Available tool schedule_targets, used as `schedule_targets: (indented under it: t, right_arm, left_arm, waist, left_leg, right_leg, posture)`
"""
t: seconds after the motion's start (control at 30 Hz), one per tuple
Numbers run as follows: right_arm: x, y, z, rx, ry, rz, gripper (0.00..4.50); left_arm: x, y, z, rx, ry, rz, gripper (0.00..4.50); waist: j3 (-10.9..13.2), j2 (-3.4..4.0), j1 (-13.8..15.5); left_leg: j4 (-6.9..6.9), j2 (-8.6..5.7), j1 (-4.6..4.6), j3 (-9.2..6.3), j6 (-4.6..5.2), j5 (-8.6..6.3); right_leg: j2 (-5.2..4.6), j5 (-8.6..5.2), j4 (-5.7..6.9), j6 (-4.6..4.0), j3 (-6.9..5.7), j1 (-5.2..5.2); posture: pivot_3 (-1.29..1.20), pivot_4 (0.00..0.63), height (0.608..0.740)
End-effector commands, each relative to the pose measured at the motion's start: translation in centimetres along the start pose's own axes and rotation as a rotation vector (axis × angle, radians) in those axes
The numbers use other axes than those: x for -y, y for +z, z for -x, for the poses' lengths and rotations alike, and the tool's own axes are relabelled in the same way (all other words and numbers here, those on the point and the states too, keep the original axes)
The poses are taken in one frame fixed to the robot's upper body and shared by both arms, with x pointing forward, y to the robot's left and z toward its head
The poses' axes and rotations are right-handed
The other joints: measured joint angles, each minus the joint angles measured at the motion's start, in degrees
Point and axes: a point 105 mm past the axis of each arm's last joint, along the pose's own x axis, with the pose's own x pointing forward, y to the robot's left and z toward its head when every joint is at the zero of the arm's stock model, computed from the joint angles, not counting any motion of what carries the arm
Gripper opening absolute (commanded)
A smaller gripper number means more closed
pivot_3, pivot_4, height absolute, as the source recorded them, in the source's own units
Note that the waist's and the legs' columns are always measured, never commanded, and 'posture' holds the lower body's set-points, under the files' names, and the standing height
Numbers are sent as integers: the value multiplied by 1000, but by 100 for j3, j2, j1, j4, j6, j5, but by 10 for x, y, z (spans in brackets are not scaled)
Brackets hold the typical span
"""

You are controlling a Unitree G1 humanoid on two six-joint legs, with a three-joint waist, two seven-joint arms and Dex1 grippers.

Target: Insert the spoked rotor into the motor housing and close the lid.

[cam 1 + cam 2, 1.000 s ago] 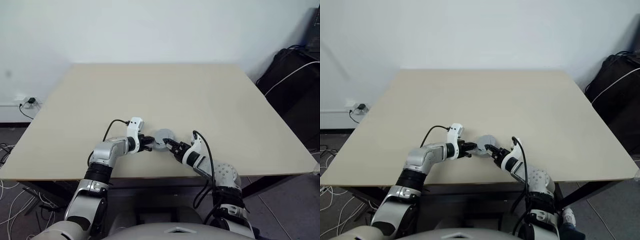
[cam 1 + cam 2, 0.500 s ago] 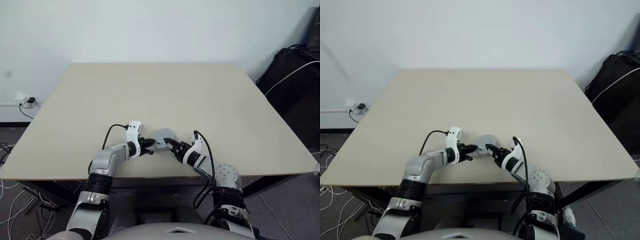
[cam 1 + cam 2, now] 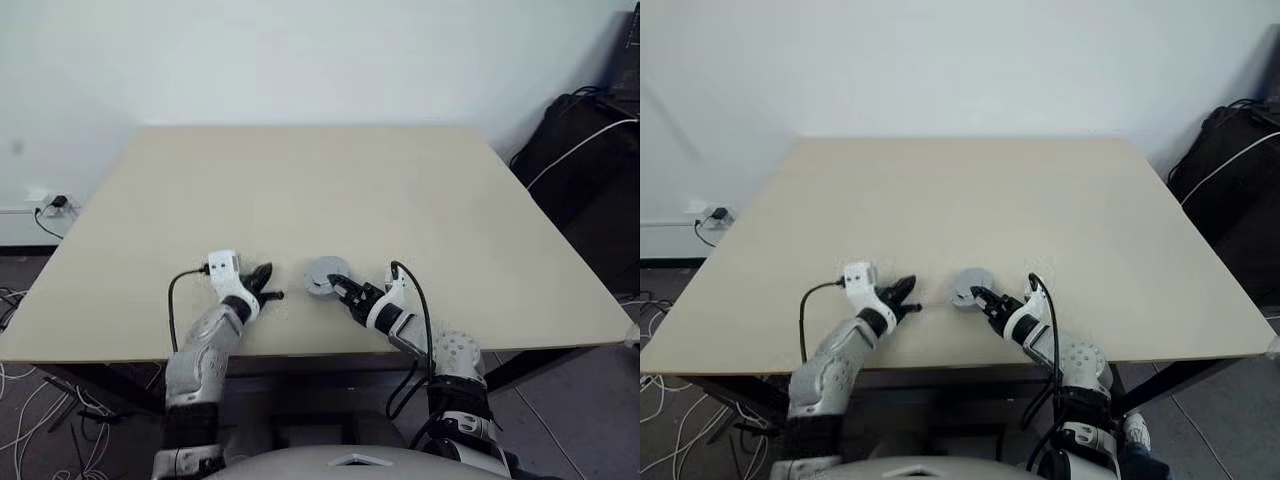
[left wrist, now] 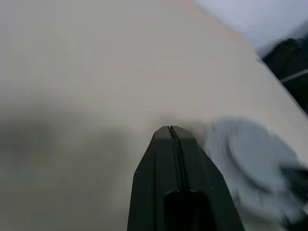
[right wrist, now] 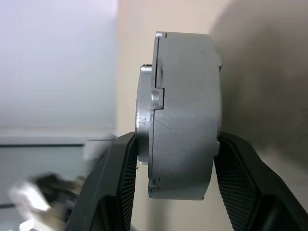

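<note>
Both tools low over tabletop [image 3: 330,190]: right tool [image 5: 168,144] clamping motor housing [image 5: 185,115] with lid [image 5: 144,110]; left tool [image 3: 268,290] closed, empty, beside it.

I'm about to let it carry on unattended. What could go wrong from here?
The right tool pinches the closed motor by its flat faces alone, held level off the table; it could slip out and drop. The lid edge shows a step at the seam, so it may not be fully seated. The left tool, shut, gives no support.

head stereo pair looks down over the table [image 3: 330,190] — wrist cameras sit close along their fingers
</note>
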Motion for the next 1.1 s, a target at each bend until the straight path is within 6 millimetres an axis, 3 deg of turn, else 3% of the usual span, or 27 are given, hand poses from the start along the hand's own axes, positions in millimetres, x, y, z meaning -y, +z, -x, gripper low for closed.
schedule_targets:
  t: [0.03, 0.27, 0.33, 0.5, 0.77, 1.1]
  right_arm:
    - [-50, 1, -3, 22, 257, -19, 2054]
    - [-74, -6, -1, -36, 345, 0, 2054]
    - [-78, -9, -2, -55, 350, 15, 2054]
    - [-81, -15, 1, -107, 353, 39, 2054]
    - [-77, -15, 3, -133, 327, 52, 2054]
    - [-71, -21, 6, -176, 299, 64, 2054]
  left_arm:
    - [16, 5, 8, 58, -82, 105, 0]
    - [31, -5, 26, 104, -194, 328, 0]
    - [39, -8, 32, 101, -271, 452, 372]
    - [48, -12, 43, 99, -347, 612, 1901]
    - [59, -13, 47, 127, -395, 696, 4476]
    - [55, -13, 44, 158, -367, 761, 4476]
  waist:
    - [2, 1, -2]
    - [3, 2, -17]
    - [3, 2, -19]
    - [4, 3, -55]
    - [6, 2, -54]
    - [7, 3, -49]
  left_leg:
    - [0, 0, 0, -1, 0, 0]
    - [0, 2, 3, 0, 0, 0]
    - [1, 2, 3, 0, 0, 0]
    - [0, 2, 1, 0, 1, -1]
    - [4, 2, 4, 0, 1, -1]
    - [4, 1, 3, 0, 1, -1]
  right_leg:
    - [0, -1, 1, 0, -1, -1]
    - [0, -18, 3, -27, -1, 0]
    - [0, -19, 3, -27, -1, 0]
    - [0, -21, 3, -25, -1, -2]
    - [1, -34, 3, -10, 0, 1]
    - [2, -33, 3, -14, 0, 1]
  posture:
    - [0, 0, 740]
    - [0, 0, 740]
    - [0, 0, 740]
    - [0, 0, 740]
    - [0, 0, 740]
    - [0, 0, 740]
